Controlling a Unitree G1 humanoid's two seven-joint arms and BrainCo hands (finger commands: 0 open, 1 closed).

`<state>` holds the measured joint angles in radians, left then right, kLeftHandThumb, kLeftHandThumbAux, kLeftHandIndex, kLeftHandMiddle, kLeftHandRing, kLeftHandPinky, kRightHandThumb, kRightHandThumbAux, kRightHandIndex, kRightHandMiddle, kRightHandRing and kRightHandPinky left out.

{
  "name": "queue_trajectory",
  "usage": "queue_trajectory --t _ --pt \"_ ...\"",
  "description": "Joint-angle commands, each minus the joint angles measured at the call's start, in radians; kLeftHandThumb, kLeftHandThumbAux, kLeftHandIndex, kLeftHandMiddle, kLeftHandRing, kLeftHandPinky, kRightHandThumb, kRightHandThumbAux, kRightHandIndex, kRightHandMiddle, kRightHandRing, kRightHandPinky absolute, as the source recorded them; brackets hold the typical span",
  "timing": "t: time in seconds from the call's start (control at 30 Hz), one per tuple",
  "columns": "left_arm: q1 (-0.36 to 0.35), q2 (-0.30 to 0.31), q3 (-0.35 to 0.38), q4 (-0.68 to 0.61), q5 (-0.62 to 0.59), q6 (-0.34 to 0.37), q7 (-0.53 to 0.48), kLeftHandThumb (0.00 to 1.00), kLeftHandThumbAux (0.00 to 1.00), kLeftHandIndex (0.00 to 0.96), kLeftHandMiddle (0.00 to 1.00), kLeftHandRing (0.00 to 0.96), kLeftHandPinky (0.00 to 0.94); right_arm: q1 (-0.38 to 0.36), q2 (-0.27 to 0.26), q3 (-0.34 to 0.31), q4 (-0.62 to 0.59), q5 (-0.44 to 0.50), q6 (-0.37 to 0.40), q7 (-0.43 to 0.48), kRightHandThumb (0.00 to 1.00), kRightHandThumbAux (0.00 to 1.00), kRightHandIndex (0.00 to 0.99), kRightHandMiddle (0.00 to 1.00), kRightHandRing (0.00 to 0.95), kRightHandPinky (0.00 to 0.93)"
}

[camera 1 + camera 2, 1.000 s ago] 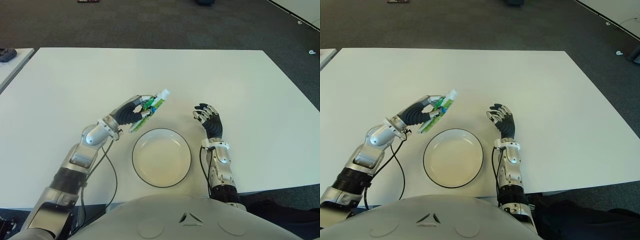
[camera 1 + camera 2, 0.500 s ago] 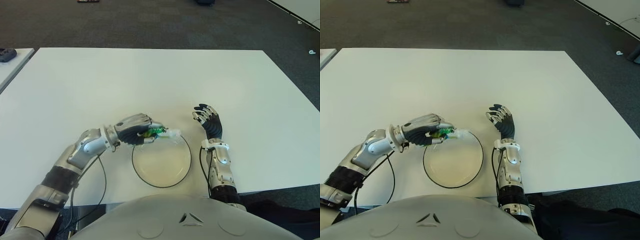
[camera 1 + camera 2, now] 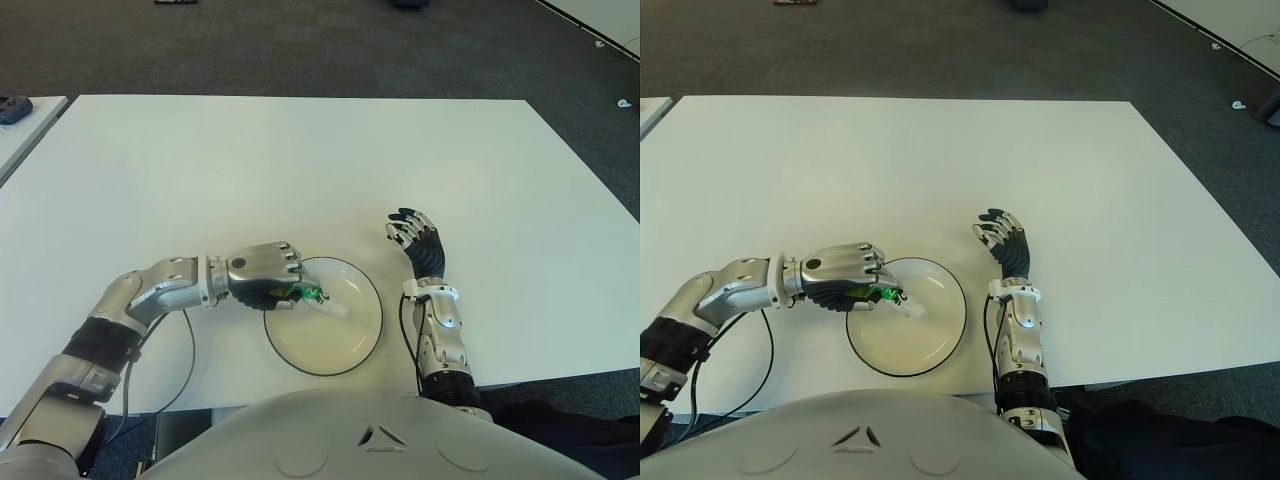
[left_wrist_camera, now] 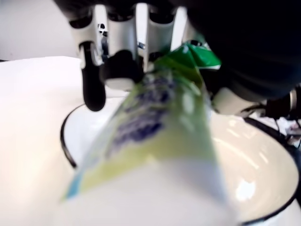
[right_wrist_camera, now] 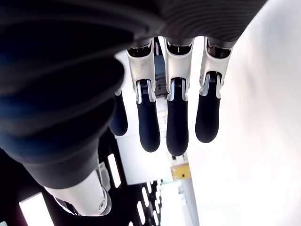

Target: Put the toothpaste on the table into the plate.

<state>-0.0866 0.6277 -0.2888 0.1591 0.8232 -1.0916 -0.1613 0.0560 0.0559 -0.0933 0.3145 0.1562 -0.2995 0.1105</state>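
Observation:
My left hand (image 3: 262, 277) is shut on the green and white toothpaste tube (image 3: 318, 299) and hovers over the left rim of the white plate (image 3: 350, 346). The tube's white cap end points down and to the right, into the bowl of the plate. In the left wrist view the tube (image 4: 155, 141) fills the foreground with the fingers (image 4: 121, 56) curled around its green end and the plate (image 4: 263, 169) below it. My right hand (image 3: 417, 241) stands upright just right of the plate, fingers relaxed and holding nothing.
The white table (image 3: 300, 160) stretches far beyond the plate. A second table's corner with a dark object (image 3: 14, 108) shows at the far left. Dark carpet (image 3: 300, 45) lies behind the table.
My left hand has come down and toward me with the tube, from above the table behind the plate to over the plate's left rim, tipping the cap end down into it. The right hand has not moved.

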Motion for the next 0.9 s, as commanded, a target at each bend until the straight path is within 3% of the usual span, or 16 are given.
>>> queue_trajectory --t 0.03,0.33,0.6,0.67,0.77,0.83,0.9 --pt "0.046 0.018 -0.012 -0.025 0.176 0.038 0.119 0.707 0.715 0.44 0.874 0.876 0.875 -0.003 0.001 -0.005 0.016 0.017 -0.002 0.015 0.165 0.834 0.309 0.406 0.439 0.459" --pt "0.056 0.038 -0.073 -0.034 0.392 0.142 0.384 0.708 0.714 0.441 0.842 0.824 0.794 -0.008 0.004 -0.01 0.019 0.013 0.006 0.008 0.175 0.845 0.329 0.413 0.443 0.465" --pt "0.007 0.038 -0.117 -0.022 0.374 0.173 0.474 0.707 0.714 0.439 0.775 0.756 0.706 -0.006 -0.001 -0.01 0.024 0.006 0.004 0.007 0.175 0.855 0.318 0.415 0.447 0.464" --pt "0.013 0.045 -0.123 -0.02 0.357 0.175 0.466 0.7 0.717 0.428 0.534 0.517 0.513 -0.008 -0.001 -0.01 0.028 0.005 -0.001 0.007 0.169 0.853 0.314 0.413 0.446 0.461" --pt "0.011 0.06 -0.133 -0.022 0.317 0.171 0.419 0.691 0.723 0.414 0.329 0.318 0.348 -0.009 0.0 -0.011 0.033 0.006 -0.008 0.009 0.162 0.85 0.312 0.41 0.445 0.458" --pt "0.004 0.073 -0.142 -0.026 0.296 0.168 0.384 0.408 0.81 0.213 0.189 0.184 0.22 -0.01 0.001 -0.011 0.036 0.008 -0.012 0.01 0.156 0.848 0.313 0.409 0.443 0.458" --pt "-0.002 0.084 -0.148 -0.031 0.278 0.169 0.346 0.282 0.84 0.12 0.116 0.116 0.152 -0.012 0.003 -0.013 0.038 0.011 -0.014 0.012 0.153 0.846 0.315 0.409 0.442 0.457"
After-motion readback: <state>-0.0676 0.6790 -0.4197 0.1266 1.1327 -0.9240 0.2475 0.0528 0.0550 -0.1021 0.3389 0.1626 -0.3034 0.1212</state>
